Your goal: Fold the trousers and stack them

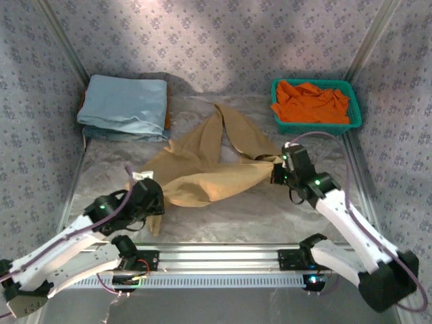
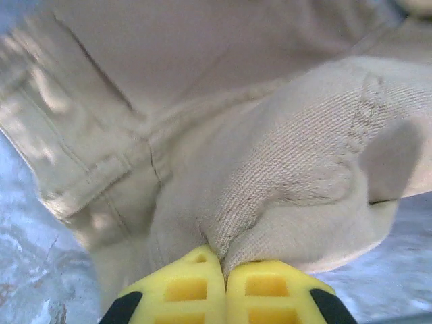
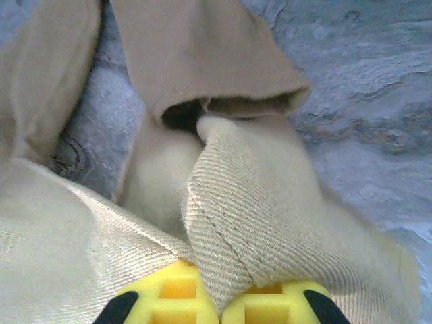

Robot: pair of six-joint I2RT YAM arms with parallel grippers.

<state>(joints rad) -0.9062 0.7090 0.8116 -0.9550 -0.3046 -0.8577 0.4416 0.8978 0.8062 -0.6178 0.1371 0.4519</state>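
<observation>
- The trousers (image 1: pixel 202 165) lie spread and rumpled in the middle of the table (image 1: pixel 256 216). Seen from above, one leg runs up toward 12 o'clock and another part of the cloth stretches out toward 3 o'clock.
- The left claw (image 1: pixel 147 201) is at the trousers' 8 o'clock edge. In its wrist view the yellow fingertips (image 2: pixel 196 287) are pressed together on a pinched fold of tan cloth, so it is closed on the trousers.
- The right claw (image 1: pixel 278 166) is at the trousers' 3 o'clock end. In its wrist view a stitched twill edge is nipped between the yellow fingertips (image 3: pixel 169 293), so it too is clamped on the trousers.
- A folded light blue cloth (image 1: pixel 125 106) lies at the table's 10 o'clock corner, well apart from the trousers.
- A green basket (image 1: pixel 356 113) at 2 o'clock holds a crumpled orange garment (image 1: pixel 310 101).
</observation>
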